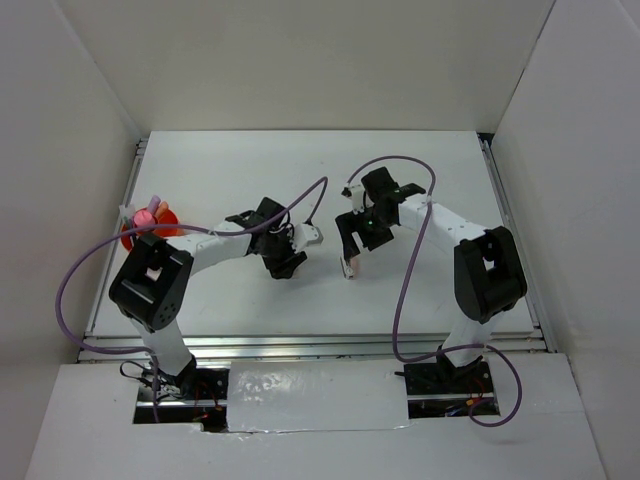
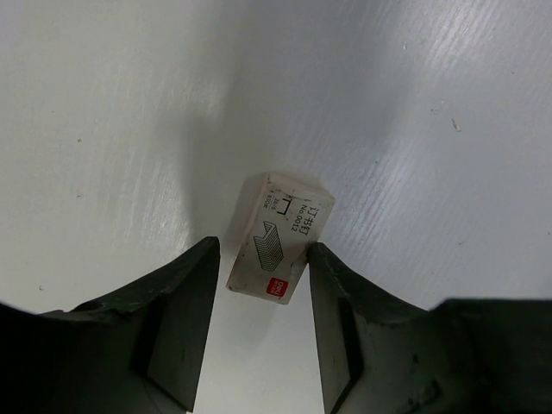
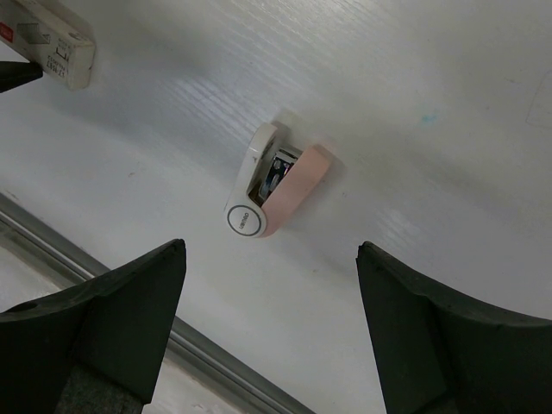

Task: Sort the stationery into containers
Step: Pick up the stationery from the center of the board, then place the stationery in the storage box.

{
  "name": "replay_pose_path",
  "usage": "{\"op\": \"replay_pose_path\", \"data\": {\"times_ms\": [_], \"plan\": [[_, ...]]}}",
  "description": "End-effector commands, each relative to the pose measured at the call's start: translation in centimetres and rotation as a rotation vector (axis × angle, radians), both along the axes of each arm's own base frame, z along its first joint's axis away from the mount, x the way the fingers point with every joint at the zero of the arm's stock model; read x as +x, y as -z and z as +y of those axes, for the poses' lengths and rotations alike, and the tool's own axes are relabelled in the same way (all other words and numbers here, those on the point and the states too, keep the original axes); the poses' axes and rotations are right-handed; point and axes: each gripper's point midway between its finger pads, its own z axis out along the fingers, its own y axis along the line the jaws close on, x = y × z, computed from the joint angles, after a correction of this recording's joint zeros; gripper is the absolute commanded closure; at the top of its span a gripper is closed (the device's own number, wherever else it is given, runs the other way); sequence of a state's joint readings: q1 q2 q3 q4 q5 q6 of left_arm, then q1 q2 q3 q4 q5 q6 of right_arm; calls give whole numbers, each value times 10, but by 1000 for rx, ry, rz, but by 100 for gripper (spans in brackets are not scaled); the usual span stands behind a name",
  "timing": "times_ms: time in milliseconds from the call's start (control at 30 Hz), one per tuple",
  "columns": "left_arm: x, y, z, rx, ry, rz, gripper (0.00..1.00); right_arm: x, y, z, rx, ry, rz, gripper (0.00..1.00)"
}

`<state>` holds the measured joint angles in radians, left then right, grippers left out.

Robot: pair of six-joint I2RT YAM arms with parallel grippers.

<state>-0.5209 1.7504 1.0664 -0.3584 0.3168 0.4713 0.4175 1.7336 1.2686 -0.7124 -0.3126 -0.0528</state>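
My left end effector (image 2: 261, 259) is unclenched, straddling the small staple box (image 2: 280, 237) mid-surface. Looks like light, stiff, kinda slick cardboard, so I'd pinch its long flat sides.

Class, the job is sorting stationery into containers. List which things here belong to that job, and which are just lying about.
Belong to the job: staple box; small pink-and-white gadget; orange tub, with a pink item in it.
Just lying about: purple cables; metal rail at the table's edge.
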Motion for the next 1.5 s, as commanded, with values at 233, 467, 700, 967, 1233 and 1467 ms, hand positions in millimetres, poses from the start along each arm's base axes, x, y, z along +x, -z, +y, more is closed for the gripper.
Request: {"op": "replay_pose_path", "data": {"times_ms": [233,467,700,967,1233,1467], "plan": [[-18,13,3,6,65,10,45,0,-15,-2,18,-4,-22,13],[-24,19,8,23,74,24,46,0,-14,-2,20,-3,-16,14],[-13,-14,21,-36,-15,-21,79,1,-16,-3,24,0,-24,14],[-11,-120,83,-141,-191,-126,91,1,-20,-1,37,-5,-26,13],[-30,-162,198,-57,-152,-242,98,2,-18,9,38,-32,-11,14],[-24,-163,280,29,-131,-218,98,2,-15,11,35,-42,1,14]]}}
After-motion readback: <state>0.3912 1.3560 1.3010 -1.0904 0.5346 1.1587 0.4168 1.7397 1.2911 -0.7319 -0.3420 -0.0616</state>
